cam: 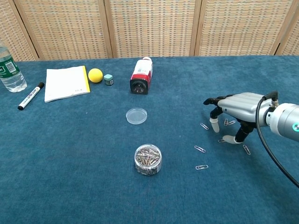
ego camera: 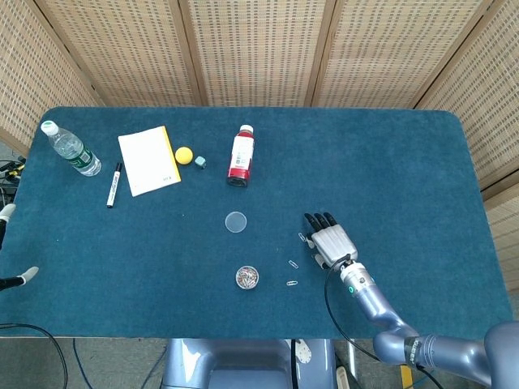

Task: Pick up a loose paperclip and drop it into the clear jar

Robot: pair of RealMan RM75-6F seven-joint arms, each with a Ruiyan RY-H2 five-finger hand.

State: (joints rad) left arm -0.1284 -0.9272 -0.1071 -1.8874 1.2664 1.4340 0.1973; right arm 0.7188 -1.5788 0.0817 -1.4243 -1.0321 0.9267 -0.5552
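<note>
The clear jar (cam: 148,159), lidless and packed with paperclips, stands near the table's front centre, also in the head view (ego camera: 247,277). Its round lid (cam: 136,115) lies flat behind it. Several loose paperclips lie to the jar's right, among them one (cam: 200,149), another (cam: 202,167) and a third (cam: 204,126). My right hand (cam: 233,109) hangs palm down over the rightmost clips, fingers apart and bent toward the cloth. Its thumb tip sits beside a clip (cam: 223,140); nothing is in its grasp. Only pale fingertips of my left hand (ego camera: 10,275) show at the head view's left edge, spread apart.
Along the far side lie a water bottle (ego camera: 71,150), a marker (ego camera: 113,185), a white notepad (ego camera: 149,160), a yellow ball (ego camera: 184,155), a small green cube (ego camera: 200,162) and a red bottle on its side (ego camera: 241,156).
</note>
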